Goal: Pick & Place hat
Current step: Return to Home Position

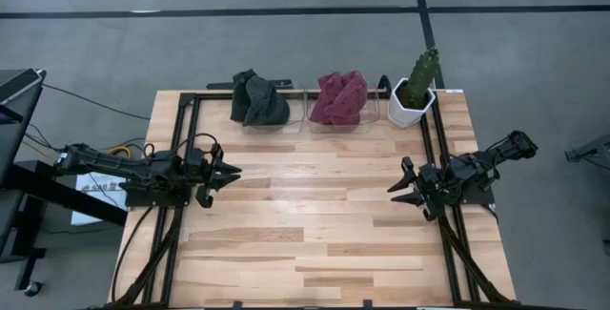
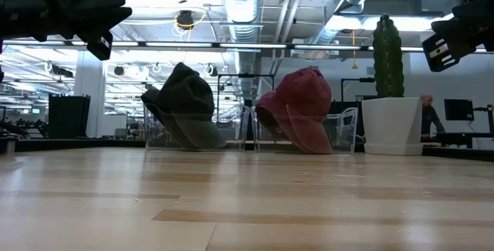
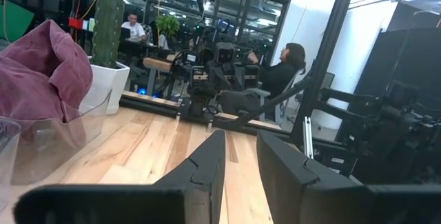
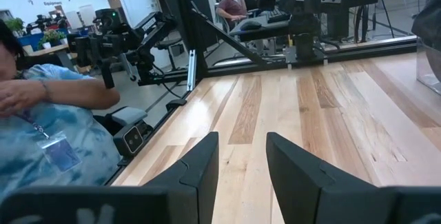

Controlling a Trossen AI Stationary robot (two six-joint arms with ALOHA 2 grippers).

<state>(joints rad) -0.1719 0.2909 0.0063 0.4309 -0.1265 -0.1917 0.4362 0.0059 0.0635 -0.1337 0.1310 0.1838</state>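
Two hats sit at the table's far edge, each in its own clear bin: a dark grey hat point(image 1: 257, 98) point(image 2: 185, 104) and, to its right, a maroon hat point(image 1: 339, 97) point(image 2: 297, 108) point(image 3: 41, 72). My left gripper point(image 1: 229, 172) point(image 3: 241, 165) hovers above the table's left side and points toward the right. It is open, with a narrow gap and nothing between its fingers. My right gripper point(image 1: 398, 186) point(image 4: 242, 162) hovers above the right side and points left, open the same way. Both stand well short of the hats.
A cactus in a white pot point(image 1: 417, 91) point(image 2: 388, 58) stands at the far right, beside the maroon hat's bin point(image 3: 69, 131). Black frame rails point(image 1: 181, 138) run along the table's sides. People sit beyond the table, one in a blue shirt point(image 4: 41, 120).
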